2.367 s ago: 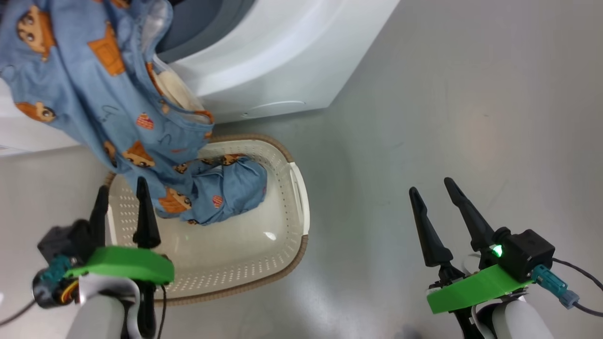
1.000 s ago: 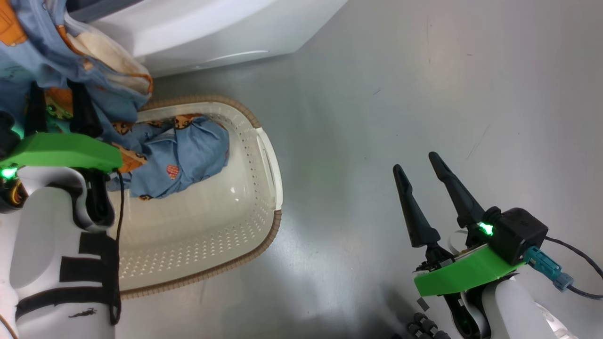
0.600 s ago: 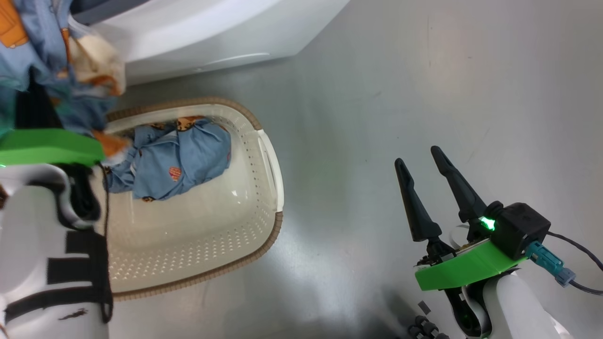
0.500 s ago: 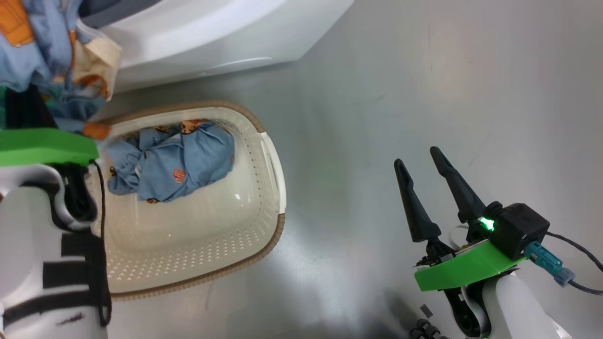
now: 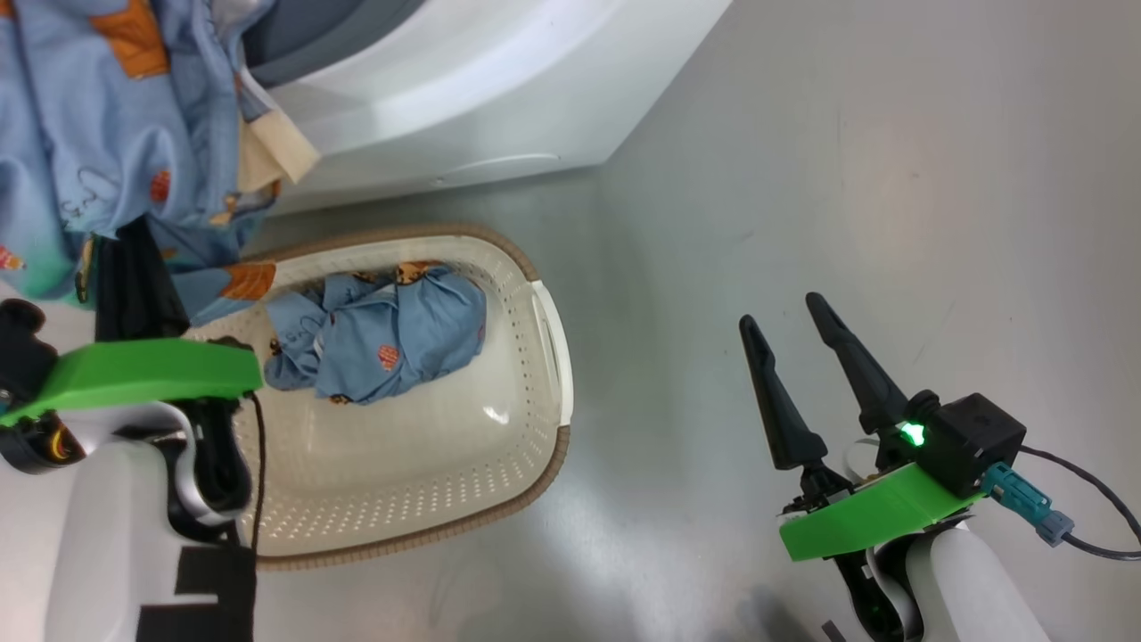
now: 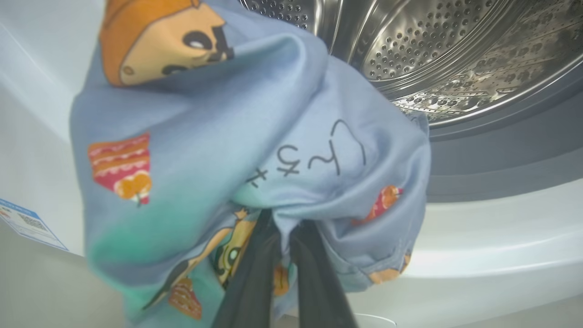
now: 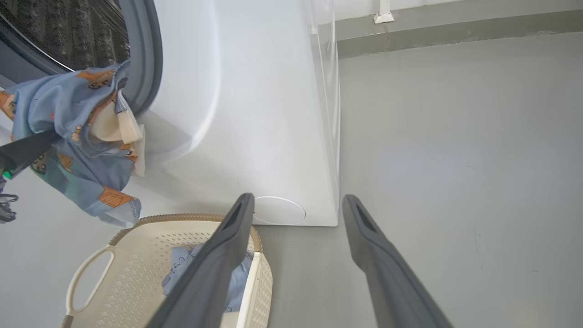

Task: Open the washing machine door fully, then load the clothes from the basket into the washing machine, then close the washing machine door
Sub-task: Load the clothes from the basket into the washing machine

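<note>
My left gripper (image 6: 282,221) is shut on a fold of a light blue garment (image 6: 255,136) of the clothes, printed with orange figures, and holds it up in front of the steel drum (image 6: 455,45) of the washing machine (image 5: 499,89). In the head view this garment (image 5: 89,134) hangs at the top left, above the left gripper (image 5: 134,267). Another bundled blue garment (image 5: 383,343) lies in the cream basket (image 5: 535,473) on the floor. My right gripper (image 5: 780,308) stands open and empty over bare floor, right of the basket. The washing machine door is out of view.
Grey floor (image 5: 847,178) stretches to the right of the machine and basket. A round cover (image 7: 278,210) sits low on the machine front, a blue label sticker (image 6: 27,223) at its left. A cable (image 5: 1087,544) trails from my right wrist.
My left gripper has shut on the hanging garment and raised it, so its lower end has come up out of the basket. The head camera has shifted. The right gripper has stayed open in place.
</note>
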Robot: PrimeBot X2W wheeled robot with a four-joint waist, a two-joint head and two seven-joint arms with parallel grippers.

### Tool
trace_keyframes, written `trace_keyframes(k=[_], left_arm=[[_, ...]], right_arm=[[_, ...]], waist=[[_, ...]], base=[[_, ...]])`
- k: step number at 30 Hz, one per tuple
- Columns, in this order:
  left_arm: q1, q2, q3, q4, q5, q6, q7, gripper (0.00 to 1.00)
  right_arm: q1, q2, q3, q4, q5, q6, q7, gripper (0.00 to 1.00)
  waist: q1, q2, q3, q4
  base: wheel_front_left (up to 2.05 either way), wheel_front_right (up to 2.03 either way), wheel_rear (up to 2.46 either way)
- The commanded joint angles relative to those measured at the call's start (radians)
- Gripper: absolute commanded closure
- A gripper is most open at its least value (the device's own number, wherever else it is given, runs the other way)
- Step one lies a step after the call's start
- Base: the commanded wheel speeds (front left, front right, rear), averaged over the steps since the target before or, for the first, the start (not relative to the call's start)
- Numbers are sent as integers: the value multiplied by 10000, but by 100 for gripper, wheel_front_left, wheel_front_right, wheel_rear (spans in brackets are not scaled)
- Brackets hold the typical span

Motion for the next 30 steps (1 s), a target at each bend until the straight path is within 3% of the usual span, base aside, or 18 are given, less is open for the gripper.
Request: trace_keyframes(k=[1,9,14,30], left_arm=[[343,280,129,-422,44,97,-36,100],[266,295,-459,-1533,489,397,-36,100],[-906,803,-571,-1286,955,451,123,100],[-5222,2789,-435,2568,1658,499,1110,100]], right_arm=[[333,1,261,-163,146,17,-118,0],[506,1,333,-168,369,17,-118,0],[543,1,553,-141,543,17,-118,0],[904,1,1220,-82,1178,17,-118,0]], waist=[[0,-1,-179,54],[0,-1,-409,-131],[0,-1,-452,-498],[0,-1,-253,-1979]], base=[[0,0,0],[0,0,0],[0,0,0],[0,0,0]])
